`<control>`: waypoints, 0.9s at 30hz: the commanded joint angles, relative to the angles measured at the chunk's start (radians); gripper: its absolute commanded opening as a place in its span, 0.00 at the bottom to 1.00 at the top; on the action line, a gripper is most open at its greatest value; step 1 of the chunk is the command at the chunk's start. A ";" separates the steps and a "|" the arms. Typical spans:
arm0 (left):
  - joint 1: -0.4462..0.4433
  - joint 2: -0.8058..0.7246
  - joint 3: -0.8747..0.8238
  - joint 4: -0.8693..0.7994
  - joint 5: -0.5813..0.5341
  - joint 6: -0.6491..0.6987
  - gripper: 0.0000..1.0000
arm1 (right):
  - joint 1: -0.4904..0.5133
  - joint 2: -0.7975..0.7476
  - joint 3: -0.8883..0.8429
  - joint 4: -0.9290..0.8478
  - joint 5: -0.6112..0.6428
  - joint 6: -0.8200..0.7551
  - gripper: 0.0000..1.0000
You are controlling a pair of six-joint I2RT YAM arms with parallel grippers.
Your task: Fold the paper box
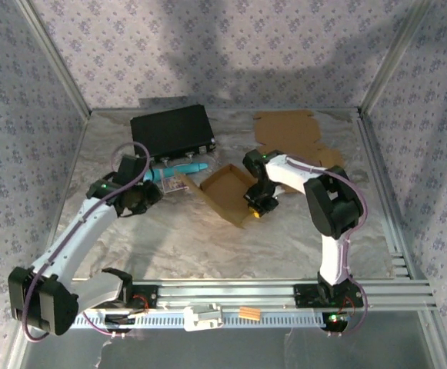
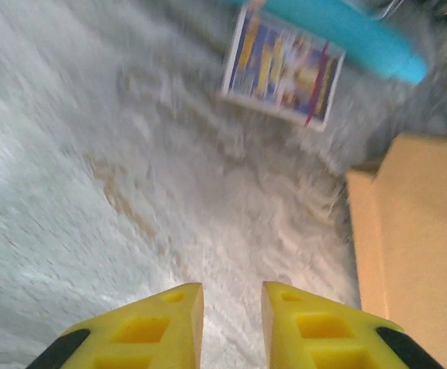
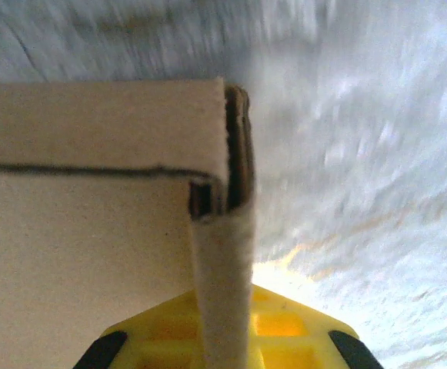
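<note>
Two grippers attend the paper box [image 1: 227, 191], an open tray lying skewed at the middle of the table [image 1: 208, 246] with one corner toward the near edge: the right gripper [image 3: 221, 338] clamps its doubled wall, whose layers the right wrist view resolves, while the left gripper [image 2: 231, 319], slightly parted and empty, hangs beside it.

You have open table [image 1: 208, 246] across the near half. Mid-table, the paper box [image 1: 227, 192] stands in the way. Behind it, the black case [image 1: 171, 131], teal marker [image 1: 181, 171] and printed card [image 2: 282, 68] block the far left; flat cardboard [image 1: 288, 132] covers the far right.
</note>
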 commanded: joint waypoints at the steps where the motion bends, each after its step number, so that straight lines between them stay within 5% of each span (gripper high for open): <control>1: 0.001 -0.014 -0.118 0.183 0.147 -0.109 0.25 | 0.034 -0.021 -0.022 0.005 -0.083 0.175 0.00; 7: -0.013 0.035 -0.252 0.506 0.212 -0.207 0.25 | 0.067 0.026 0.016 -0.010 -0.148 0.168 0.01; 11: -0.019 0.097 -0.241 0.582 0.229 -0.213 0.26 | 0.074 0.014 0.032 -0.019 -0.153 0.143 0.33; 18: -0.033 0.127 -0.176 0.598 0.222 -0.212 0.26 | 0.053 -0.029 0.148 -0.082 -0.151 -0.042 0.54; 23: -0.060 0.153 -0.113 0.578 0.226 -0.206 0.26 | 0.046 -0.060 0.270 -0.148 -0.131 -0.238 0.58; 27: -0.071 0.163 -0.081 0.574 0.214 -0.211 0.26 | 0.073 -0.108 0.404 -0.190 0.003 -0.517 0.57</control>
